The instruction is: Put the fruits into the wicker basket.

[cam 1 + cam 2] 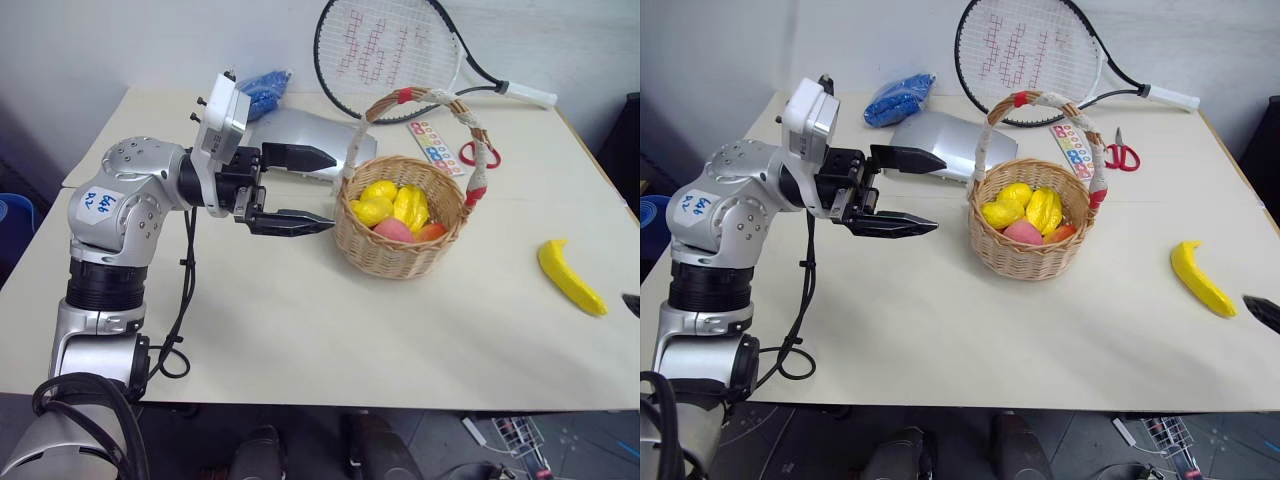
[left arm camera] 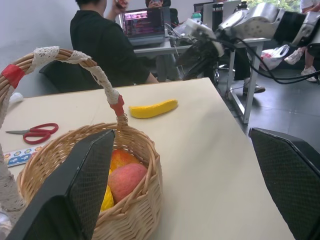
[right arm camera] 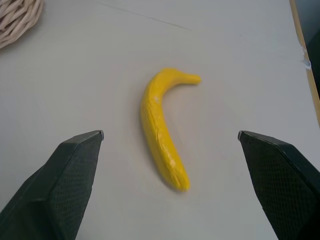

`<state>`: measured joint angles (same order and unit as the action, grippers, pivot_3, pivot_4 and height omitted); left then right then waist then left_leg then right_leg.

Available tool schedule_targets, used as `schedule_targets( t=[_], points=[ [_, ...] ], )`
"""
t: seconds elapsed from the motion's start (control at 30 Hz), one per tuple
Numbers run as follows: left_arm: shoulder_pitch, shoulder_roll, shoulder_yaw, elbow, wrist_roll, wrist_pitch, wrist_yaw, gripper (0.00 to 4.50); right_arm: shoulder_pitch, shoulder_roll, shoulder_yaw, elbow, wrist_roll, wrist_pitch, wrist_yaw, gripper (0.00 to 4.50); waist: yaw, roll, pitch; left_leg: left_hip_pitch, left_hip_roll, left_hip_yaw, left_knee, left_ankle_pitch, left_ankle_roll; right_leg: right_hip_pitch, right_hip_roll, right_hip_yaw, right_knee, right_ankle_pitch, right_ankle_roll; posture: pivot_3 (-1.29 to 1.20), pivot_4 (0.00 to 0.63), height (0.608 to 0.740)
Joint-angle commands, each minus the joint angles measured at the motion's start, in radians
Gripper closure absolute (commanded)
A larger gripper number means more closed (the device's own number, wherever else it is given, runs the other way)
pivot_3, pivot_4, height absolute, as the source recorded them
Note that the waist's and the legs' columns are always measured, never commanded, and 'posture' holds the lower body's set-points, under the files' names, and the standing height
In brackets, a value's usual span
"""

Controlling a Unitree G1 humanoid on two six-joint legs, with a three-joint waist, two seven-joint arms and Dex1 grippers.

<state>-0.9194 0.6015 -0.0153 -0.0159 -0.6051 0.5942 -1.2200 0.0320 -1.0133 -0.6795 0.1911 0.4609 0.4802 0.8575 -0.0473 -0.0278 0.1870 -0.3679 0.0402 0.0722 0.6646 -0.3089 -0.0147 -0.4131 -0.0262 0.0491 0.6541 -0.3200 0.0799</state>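
Observation:
The wicker basket [image 1: 398, 252] stands mid-table and holds several fruits: yellow lemons [image 1: 379, 203], a pink peach [image 1: 392, 230] and an orange-red one [image 1: 430, 232]. A yellow banana [image 1: 570, 279] lies on the table to the right of the basket. My left gripper [image 1: 333, 190] hovers just left of the basket, pointing at it, open and empty. My right gripper [image 3: 170, 134] is open above the table near the right edge, with the banana [image 3: 162, 130] lying ahead between its fingers, untouched. One of its fingertips [image 1: 1260, 311] shows just right of the banana.
At the table's back lie a tennis racket [image 1: 390, 50], red scissors [image 1: 478, 155], a coloured card [image 1: 434, 145], a silver pouch [image 1: 300, 135] and a blue bag [image 1: 264, 92]. The table's right edge [image 3: 305, 65] is close to the banana. A person [image 2: 107, 45] sits beyond the table.

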Motion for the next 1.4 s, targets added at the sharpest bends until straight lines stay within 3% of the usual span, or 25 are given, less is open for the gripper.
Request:
schedule_targets(
  t=[0.03,0.13,0.27,0.57,0.67,0.87,1.0,1.13,1.23,1.33,1.4],
  points=[
    [0.008,0.011,0.038,-0.070,-0.028,0.015,0.032,0.00,-0.156,-0.015,0.111,0.139,-0.069,-0.056,-0.041,0.04,0.002,0.001,0.000,-0.001,0.000,0.000,0.000,0.000,-0.001,-0.001,0.000,0.000,0.001,0.000,0.000,0.00,0.150,0.740],
    [0.027,0.030,0.054,-0.098,-0.033,0.031,0.054,0.00,-0.339,0.007,0.235,0.328,-0.155,-0.119,-0.087,0.04,0.001,0.002,0.000,0.000,0.000,0.001,0.000,0.001,-0.001,-0.002,-0.001,0.001,0.001,0.000,0.000,0.00,0.150,0.740],
    [0.043,0.051,0.068,-0.128,-0.041,0.049,0.082,0.00,-0.472,0.019,0.314,0.499,-0.190,-0.135,-0.061,0.04,0.005,0.002,0.000,0.000,0.000,0.002,0.000,0.001,-0.001,-0.002,0.000,0.002,0.001,0.000,0.000,0.00,0.150,0.740],
    [0.070,0.078,0.090,-0.166,-0.046,0.066,0.123,0.00,-0.567,0.060,0.404,0.697,-0.252,-0.171,-0.058,0.04,0.013,0.002,0.000,0.001,0.000,0.005,0.000,0.000,-0.001,-0.002,-0.001,0.004,0.001,0.000,0.000,0.00,0.150,0.740],
    [0.067,0.079,0.089,-0.171,-0.050,0.069,0.132,0.00,-0.576,0.070,0.413,0.728,-0.265,-0.183,-0.062,0.65,0.012,0.002,0.000,0.001,0.000,0.005,0.000,0.000,-0.001,-0.001,-0.001,0.005,0.001,0.000,0.000,0.00,0.150,0.740],
    [0.063,0.088,0.086,-0.175,-0.057,0.079,0.136,0.00,-0.557,0.077,0.403,0.690,-0.240,-0.180,-0.006,2.71,0.013,0.002,0.000,0.001,0.000,0.006,0.000,0.000,-0.001,-0.001,-0.001,0.005,0.001,0.000,0.000,0.00,0.150,0.740],
    [0.050,0.089,0.078,-0.170,-0.067,0.086,0.121,0.00,-0.461,0.057,0.360,0.536,-0.166,-0.117,0.099,3.96,0.018,0.002,0.000,0.001,0.000,0.006,0.000,0.000,-0.001,-0.002,0.000,0.005,0.001,0.000,0.000,0.00,0.150,0.740],
    [0.038,0.086,0.075,-0.163,-0.076,0.087,0.110,0.00,-0.325,0.027,0.293,0.313,-0.100,-0.028,0.135,3.98,0.019,0.002,0.000,0.001,0.000,0.006,0.000,0.000,-0.001,-0.002,0.000,0.005,0.001,0.000,0.000,0.00,0.150,0.740],
    [0.038,0.087,0.073,-0.155,-0.074,0.080,0.105,0.00,-0.125,0.001,0.227,-0.050,0.020,0.091,0.249,3.98,0.020,0.006,0.000,0.000,0.000,0.006,0.000,0.000,-0.001,-0.002,0.000,0.005,0.001,0.000,0.000,0.00,0.150,0.740],
    [0.041,0.093,0.075,-0.147,-0.072,0.072,0.094,0.00,0.069,-0.038,0.106,-0.467,0.244,0.283,0.367,3.98,0.016,0.006,0.000,0.001,0.002,0.005,-0.001,-0.001,-0.003,-0.002,0.001,0.005,0.001,0.000,0.001,0.00,0.150,0.740],
    [0.042,0.093,0.074,-0.147,-0.071,0.068,0.090,0.00,0.068,-0.037,0.084,-0.634,0.374,0.363,0.334,3.98,0.008,0.005,0.001,0.001,0.004,0.006,0.000,-0.001,-0.004,-0.001,0.003,0.005,0.001,0.000,0.001,0.00,0.150,0.740]
  ],
)
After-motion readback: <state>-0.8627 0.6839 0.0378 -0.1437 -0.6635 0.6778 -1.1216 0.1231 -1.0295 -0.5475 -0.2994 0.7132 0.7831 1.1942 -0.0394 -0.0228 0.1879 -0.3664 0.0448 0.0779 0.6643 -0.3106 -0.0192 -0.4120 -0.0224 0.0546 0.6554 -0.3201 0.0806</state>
